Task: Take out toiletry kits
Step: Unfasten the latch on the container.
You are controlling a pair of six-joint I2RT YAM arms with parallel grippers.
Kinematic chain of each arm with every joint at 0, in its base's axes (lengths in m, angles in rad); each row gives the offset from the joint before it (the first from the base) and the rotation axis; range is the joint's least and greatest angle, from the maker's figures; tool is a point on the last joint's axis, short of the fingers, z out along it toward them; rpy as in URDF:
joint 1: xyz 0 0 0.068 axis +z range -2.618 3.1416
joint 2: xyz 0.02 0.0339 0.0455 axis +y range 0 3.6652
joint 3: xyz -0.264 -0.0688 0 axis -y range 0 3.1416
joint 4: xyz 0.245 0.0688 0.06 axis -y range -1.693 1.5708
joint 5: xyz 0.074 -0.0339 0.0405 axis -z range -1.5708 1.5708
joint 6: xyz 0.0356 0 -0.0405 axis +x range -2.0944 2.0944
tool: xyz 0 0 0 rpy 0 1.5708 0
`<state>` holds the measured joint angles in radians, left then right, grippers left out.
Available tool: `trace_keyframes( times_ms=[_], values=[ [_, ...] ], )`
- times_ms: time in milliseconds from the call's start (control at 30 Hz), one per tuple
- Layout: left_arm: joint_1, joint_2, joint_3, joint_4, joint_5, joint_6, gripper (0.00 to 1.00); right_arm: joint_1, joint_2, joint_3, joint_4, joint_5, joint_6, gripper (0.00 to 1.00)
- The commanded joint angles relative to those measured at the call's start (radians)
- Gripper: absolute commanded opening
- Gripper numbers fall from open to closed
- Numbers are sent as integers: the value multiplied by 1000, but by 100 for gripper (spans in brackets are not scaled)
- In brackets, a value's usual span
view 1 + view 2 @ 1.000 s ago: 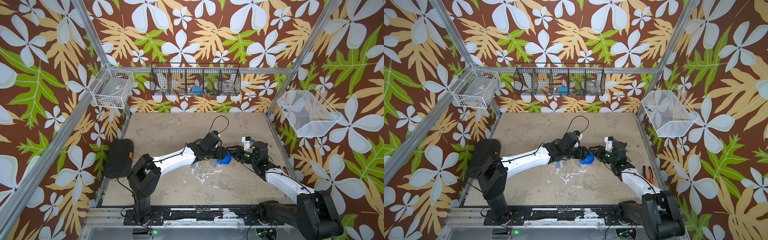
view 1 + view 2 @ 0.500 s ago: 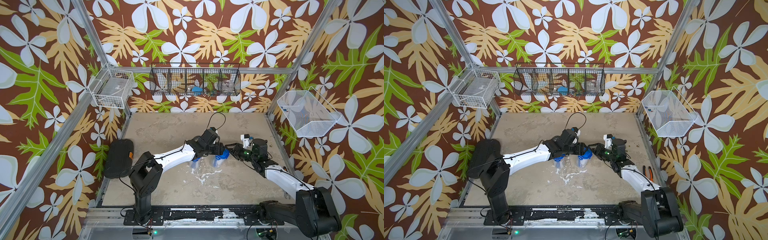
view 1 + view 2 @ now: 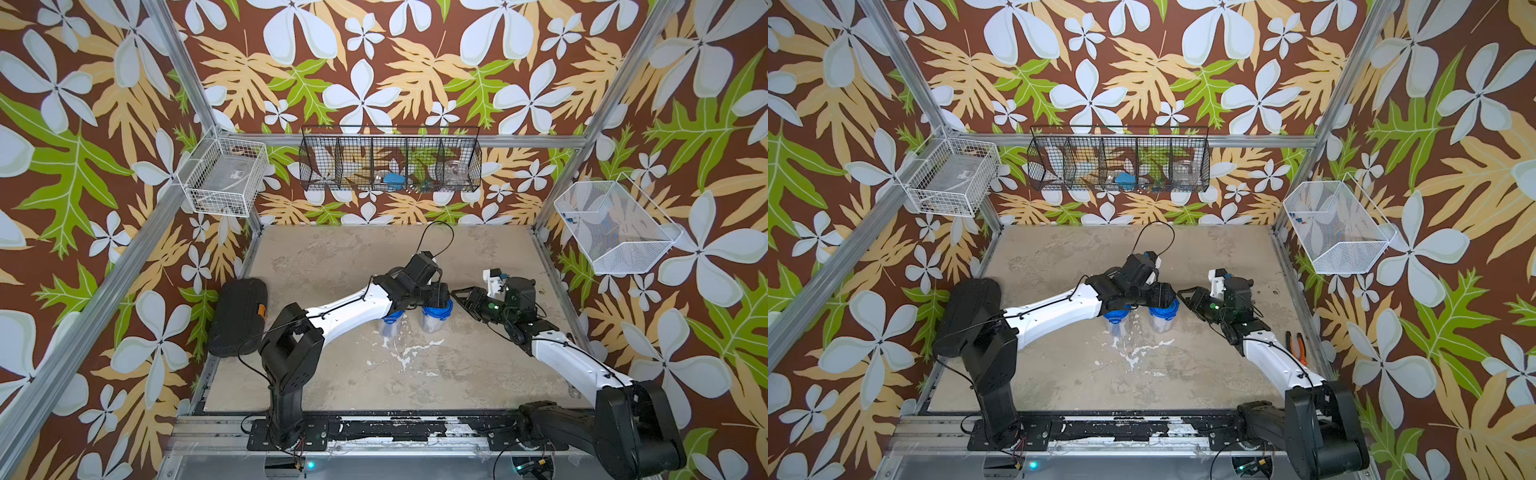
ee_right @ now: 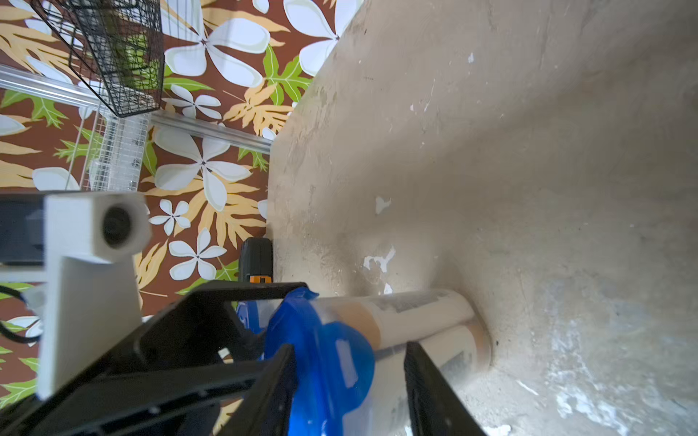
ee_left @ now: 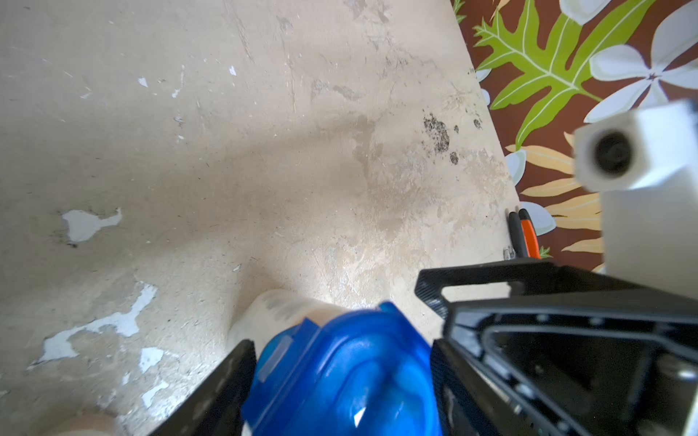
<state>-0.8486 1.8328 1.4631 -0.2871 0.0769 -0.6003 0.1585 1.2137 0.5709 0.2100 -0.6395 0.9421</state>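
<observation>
Two clear jars; left gripper straddles blue lid, grip unclear; right gripper parted

Robotics lab cell, by the aluminium frame, floral-printed walls, 3 wire baskets and 2 rail-mounted arms.

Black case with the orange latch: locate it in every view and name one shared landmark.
In a top view: black case at the table's left edge.
In a top view: black case, same spot.
Left wrist: not in it.
Right wrist: mid-picture, beyond the table edge, orange latch showing.
Shared landmark: blue jar lid, in all four.
</observation>
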Motion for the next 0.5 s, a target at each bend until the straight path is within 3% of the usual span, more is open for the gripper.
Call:
trace_keyframes(
  times_ms=[0, 267, 467],
  values=[
    [1, -36, -12, -26, -19, -6, 75, 8, -1, -1, -7, -18, -13, 52],
    [-1, -146, -112, 21, -18, -58, 76, 13, 23, -30, 119, -25, 62, 58],
    [0, -89, -112, 17, -37, -41, 76, 15, -32, -196, 438, 31, 314, 55]
  ],
)
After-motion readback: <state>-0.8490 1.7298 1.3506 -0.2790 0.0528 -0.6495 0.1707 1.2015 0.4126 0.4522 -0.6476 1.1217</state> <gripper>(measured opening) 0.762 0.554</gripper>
